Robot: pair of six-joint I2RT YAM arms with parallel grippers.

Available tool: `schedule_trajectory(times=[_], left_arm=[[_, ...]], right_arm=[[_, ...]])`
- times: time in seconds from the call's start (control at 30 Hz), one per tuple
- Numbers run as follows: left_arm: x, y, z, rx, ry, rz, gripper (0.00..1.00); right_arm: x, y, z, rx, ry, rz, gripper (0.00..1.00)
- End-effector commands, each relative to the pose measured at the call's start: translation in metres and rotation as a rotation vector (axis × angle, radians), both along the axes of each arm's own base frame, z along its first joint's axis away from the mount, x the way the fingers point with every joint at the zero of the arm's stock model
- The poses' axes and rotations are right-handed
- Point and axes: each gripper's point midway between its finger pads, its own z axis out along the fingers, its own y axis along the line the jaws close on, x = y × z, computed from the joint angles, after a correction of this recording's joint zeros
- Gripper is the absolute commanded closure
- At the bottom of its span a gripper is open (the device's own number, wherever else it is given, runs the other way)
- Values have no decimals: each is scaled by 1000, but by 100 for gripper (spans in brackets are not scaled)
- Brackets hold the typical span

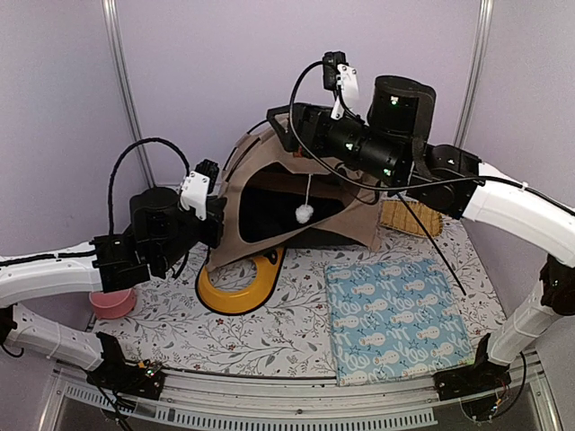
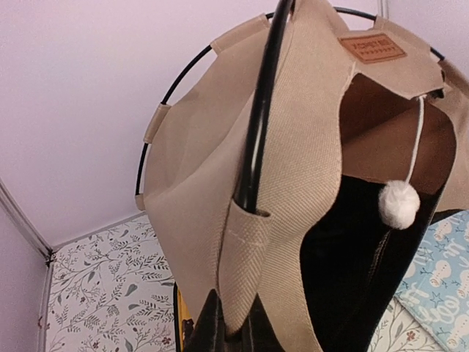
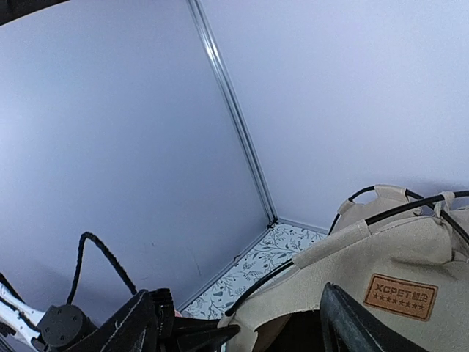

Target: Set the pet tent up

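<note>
A beige tent (image 1: pixel 241 202) stands at 12 o'clock on the tabletop (image 1: pixel 269 328). The left end effector (image 2: pixel 233 334) pinches the tent's fabric edge at 8 o'clock. The right end effector (image 3: pixel 236 292), fingers spread, hovers at its top, 12 o'clock.

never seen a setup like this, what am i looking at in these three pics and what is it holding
The machine is a robot: a left arm and a right arm, each ending in a two-finger gripper. The wide picture looks down from above; the other two come from a camera on each wrist. The left gripper is shut on the edge of the beige pet tent. The right gripper is open, the tent's top between its fingers. On the flowered cloth lie a yellow tray, a light blue mat, a pink bowl and a wicker basket.
</note>
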Motion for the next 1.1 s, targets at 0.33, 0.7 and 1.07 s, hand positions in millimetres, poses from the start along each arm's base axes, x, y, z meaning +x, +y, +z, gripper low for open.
schedule_trajectory(times=[0.33,0.7,1.07], left_arm=[[33,43,76,-93,-272,-102,100],[48,70,99,6,-356,-164,100],[53,94,99,78,-331,-221,100]], right_arm=[[-34,-120,-18,-192,19,14,3],[-53,-170,-76,-241,182,39,4],[-57,-164,-154,-333,368,72,7]])
